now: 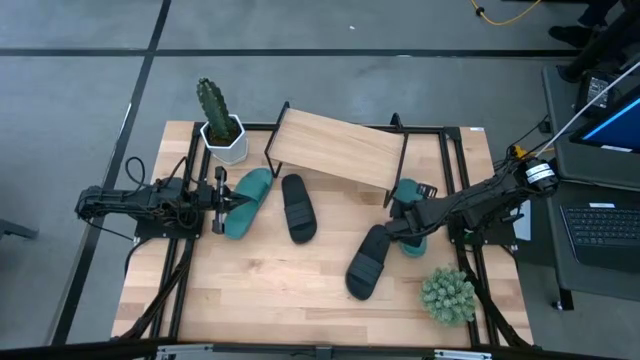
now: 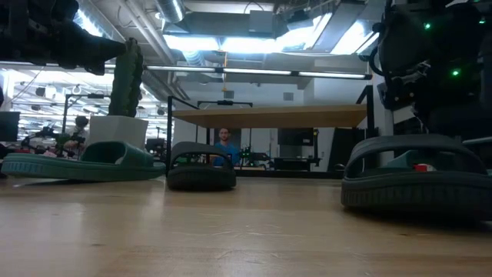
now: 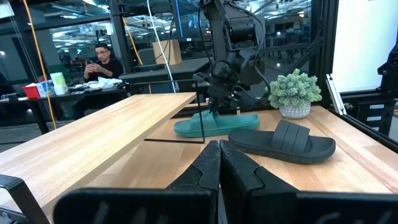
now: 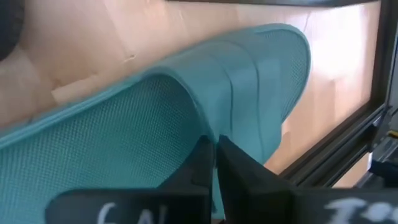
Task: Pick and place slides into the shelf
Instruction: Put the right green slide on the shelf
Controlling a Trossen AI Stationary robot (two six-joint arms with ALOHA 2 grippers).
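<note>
Now we see the shelf point(image 1: 337, 146) standing at the far middle of the counter point(image 1: 270, 290), and we place everything from it. Our right hand point(image 1: 409, 226) is low just in front of the shelf's right end, over a teal slide point(image 1: 408, 193) that lies there. In the right wrist view its two fingers point(image 4: 205, 163) are pressed together, touching the strap of this teal slide point(image 4: 186, 106); we cannot tell if the strap is pinched between them. A black slide point(image 1: 367, 262) lies tilted just beside this hand, further from the shelf toward the near edge.

Our left hand point(image 1: 218, 203) is raised above the counter in front of the shelf's left end, its fingers point(image 3: 214, 168) together with nothing between them. The second teal slide point(image 1: 247, 201) lies just beside it, and another black slide point(image 1: 297, 207) lies next to that one, in front of the shelf's left end. No slide is on the shelf board.

A cactus in a white pot point(image 1: 221, 125) stands left of the shelf. A small round plant point(image 1: 447, 295) stands well in front of the shelf's right end.
</note>
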